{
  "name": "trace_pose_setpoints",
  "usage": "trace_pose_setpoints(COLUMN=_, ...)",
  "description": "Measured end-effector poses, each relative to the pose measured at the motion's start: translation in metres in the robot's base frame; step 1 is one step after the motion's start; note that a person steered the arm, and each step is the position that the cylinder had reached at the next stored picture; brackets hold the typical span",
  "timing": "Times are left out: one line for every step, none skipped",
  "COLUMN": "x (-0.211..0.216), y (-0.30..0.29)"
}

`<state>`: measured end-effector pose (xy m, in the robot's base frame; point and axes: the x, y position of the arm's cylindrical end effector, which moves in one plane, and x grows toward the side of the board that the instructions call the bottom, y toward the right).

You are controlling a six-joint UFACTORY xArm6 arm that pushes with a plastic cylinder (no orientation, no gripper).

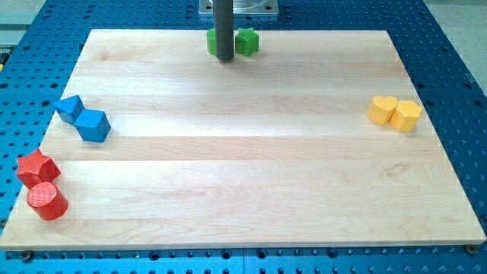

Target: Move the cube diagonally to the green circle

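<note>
Lower left of the wooden board (243,190): you see a red star-shaped block (36,167) near the left edge, with a red cylinder (47,201) just below it, the two touching or nearly so.

Upper left: two blue blocks sit side by side. The smaller blue block (70,109), wedge-like in outline, lies toward the view's top left. The blue cube (93,125) lies just to its lower right, touching it. The cube shows a light blue top face and darker side faces, and it is turned so one corner points toward the view's bottom.

Top centre: the dark rod descends from its mount, and my tip (224,58) rests at the board's top edge. A green block (214,41), its shape largely hidden by the rod, shows on the rod's left side. A green star-shaped block (246,42) sits just to the rod's right. The tip lies between these two, touching or nearly touching both, and well apart from the blue cube. The tool is a single rod with no parts to open or close.

Right: a yellow heart-shaped block (382,109) and a yellow block (406,116) of roughly hexagonal outline sit touching each other near the right edge.
</note>
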<state>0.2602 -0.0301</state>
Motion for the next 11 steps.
trace_pose_setpoints(x=0.000, y=-0.002)
trace_pose_setpoints(x=0.069, y=-0.012)
trace_pose_setpoints(x=0.178, y=-0.066)
trace_pose_setpoints(x=0.254, y=-0.120)
trace_pose_setpoints(x=0.257, y=-0.163)
trace_pose_setpoints(x=0.235, y=-0.177)
trace_pose_setpoints(x=0.195, y=-0.181)
trace_pose_setpoints(x=0.185, y=-0.182)
trace_pose_setpoints(x=0.189, y=-0.208)
trace_pose_setpoints(x=0.160, y=-0.233)
trace_pose_setpoints(x=0.125, y=-0.221)
